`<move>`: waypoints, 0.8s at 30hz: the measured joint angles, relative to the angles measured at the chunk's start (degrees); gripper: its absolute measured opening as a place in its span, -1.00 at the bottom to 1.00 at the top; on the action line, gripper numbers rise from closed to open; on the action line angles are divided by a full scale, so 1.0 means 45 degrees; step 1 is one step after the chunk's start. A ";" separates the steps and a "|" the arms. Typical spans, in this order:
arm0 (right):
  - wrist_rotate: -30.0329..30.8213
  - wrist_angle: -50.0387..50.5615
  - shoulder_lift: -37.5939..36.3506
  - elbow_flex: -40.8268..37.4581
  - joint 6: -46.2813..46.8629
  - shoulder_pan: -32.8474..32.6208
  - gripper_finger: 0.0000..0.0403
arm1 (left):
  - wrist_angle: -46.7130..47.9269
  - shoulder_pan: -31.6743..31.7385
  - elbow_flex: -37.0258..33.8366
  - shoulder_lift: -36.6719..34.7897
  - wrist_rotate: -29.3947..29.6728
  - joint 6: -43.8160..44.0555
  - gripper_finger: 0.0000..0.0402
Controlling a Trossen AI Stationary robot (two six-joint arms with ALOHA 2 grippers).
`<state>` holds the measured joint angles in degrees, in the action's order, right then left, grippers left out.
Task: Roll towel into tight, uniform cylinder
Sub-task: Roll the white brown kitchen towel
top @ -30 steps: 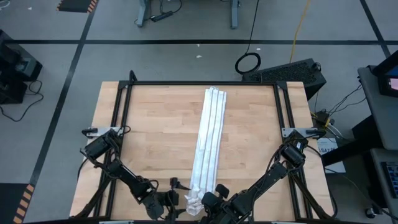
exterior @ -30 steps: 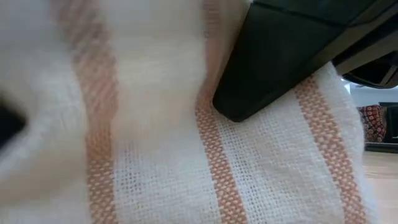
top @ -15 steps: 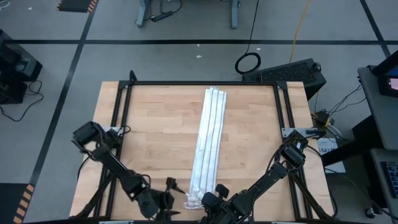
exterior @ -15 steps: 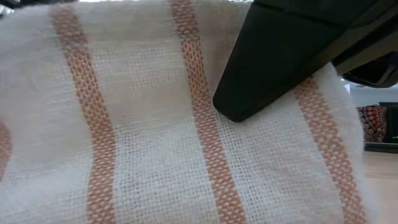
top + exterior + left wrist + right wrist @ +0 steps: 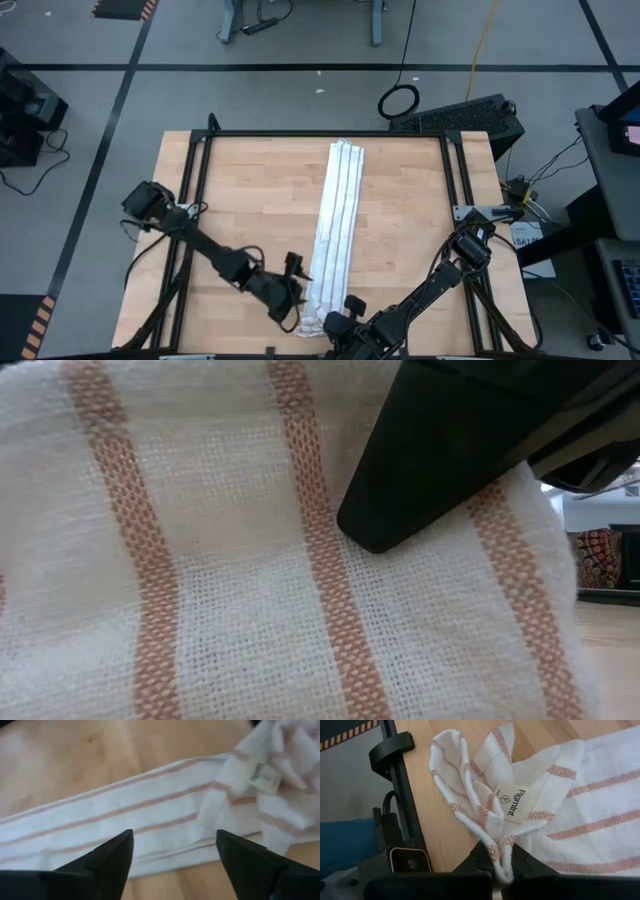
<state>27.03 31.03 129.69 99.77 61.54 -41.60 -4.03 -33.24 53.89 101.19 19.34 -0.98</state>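
Observation:
The towel (image 5: 335, 225) is white with thin orange stripes. It lies folded into a long narrow strip running from the table's far side to its near edge. Its near end (image 5: 312, 322) is bunched up, and a sewn label (image 5: 516, 802) shows there. My right gripper (image 5: 502, 870) is at that near end, shut on the bunched cloth; it also shows in the high view (image 5: 338, 322). My left gripper (image 5: 175, 850) is open above the strip's left side, a little short of the near end, and touches nothing. In the low view the cloth (image 5: 220, 580) fills the picture, with one dark finger (image 5: 440, 470) against it. My right gripper pinches a gathered fold of the towel's hemmed edge (image 5: 496, 854) at its near end, between its two fingers. The fingers come in low from the table's right side, and several layers are bunched in the hold. The bunch stands up from the table, and the rest of the strip lies flat.
The black frame rail (image 5: 395, 755) runs along the table's near edge, close to the bunched end. Black rails also border the wooden top (image 5: 250, 200) on the left, right and far sides. Bare wood lies on both sides of the strip.
My left gripper has moved from the table's near edge toward the far side, and now hangs over the strip's left side. In the low view, the cloth at the near end is still held up.

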 joint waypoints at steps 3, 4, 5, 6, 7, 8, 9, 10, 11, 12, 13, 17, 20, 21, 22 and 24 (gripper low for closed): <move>0.0043 -0.0001 0.0000 0.0000 -0.0586 0.0000 -1.00 | -0.0458 0.0341 0.0000 0.0000 -0.1931 -0.0734 0.28; 0.0051 -0.0001 0.0000 0.0000 -0.0791 0.0000 -1.00 | -0.0513 0.0404 0.0000 0.0000 -0.2551 -0.0958 0.24; 0.0049 -0.0001 0.0000 0.0000 -0.0994 0.0000 -1.00 | -0.0512 0.0491 0.0000 0.0016 -0.3167 -0.1178 0.20; 0.0054 0.0003 0.0000 0.0000 -0.1188 0.0000 -1.00 | -0.0563 0.0587 0.0000 0.0073 -0.3758 -0.1305 0.16; 0.0058 -0.0001 0.0000 0.0000 -0.1392 0.0000 -1.00 | -0.0595 0.0689 0.0000 0.0113 -0.4306 -0.1481 0.13; 0.0078 0.0004 0.0000 0.0000 -0.1562 0.0000 -1.00 | -0.0564 0.0782 0.0000 0.0126 -0.4826 -0.1600 0.10; 0.0130 0.0004 0.0000 0.0000 -0.1718 0.0000 -1.00 | -0.0592 0.0847 0.0000 0.0131 -0.5130 -0.1725 0.07; 0.0252 0.0000 0.0000 0.0000 -0.1875 0.0000 -1.00 | -0.0718 0.0902 0.0000 0.0135 -0.5177 -0.1864 0.05; 0.0369 0.0004 0.0000 0.0000 -0.2017 0.0000 -1.00 | -0.0855 0.0981 0.0003 0.0212 -0.4992 -0.1878 0.04; 0.0451 0.0001 0.0000 0.0000 -0.2124 0.0002 -1.00 | -0.0878 0.1056 0.0010 0.0264 -0.4728 -0.1880 0.03; 0.0503 0.0001 0.0000 0.0000 -0.2213 0.0005 -1.00 | -0.0785 0.1148 0.0005 0.0296 -0.4526 -0.1885 0.02; 0.0685 0.0062 0.0000 0.0000 -0.2316 0.0000 -1.00 | -0.1267 0.1541 0.0005 0.0301 -0.5654 -0.1529 0.02; 0.0680 0.0089 0.0000 0.0000 -0.2330 0.0005 -1.00 | -0.1296 0.1841 0.0005 0.0460 -0.6026 -0.0763 0.02; 0.0683 0.0099 0.0000 0.0000 -0.2360 0.0002 -1.00 | -0.1224 0.1985 0.0005 0.0558 -0.6214 -0.0587 0.02; 0.0686 0.0098 0.0000 0.0000 -0.2360 0.0000 -1.00 | -0.1252 0.2112 0.0005 0.0685 -0.6595 -0.0503 0.02; 0.0695 0.0096 0.0000 0.0000 -0.2352 0.0000 -1.00 | -0.1289 0.2253 0.0005 0.0974 -0.7394 -0.0261 0.02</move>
<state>30.15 31.46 129.69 99.77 50.95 -41.60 -9.83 -23.10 53.91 105.57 -13.93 -2.15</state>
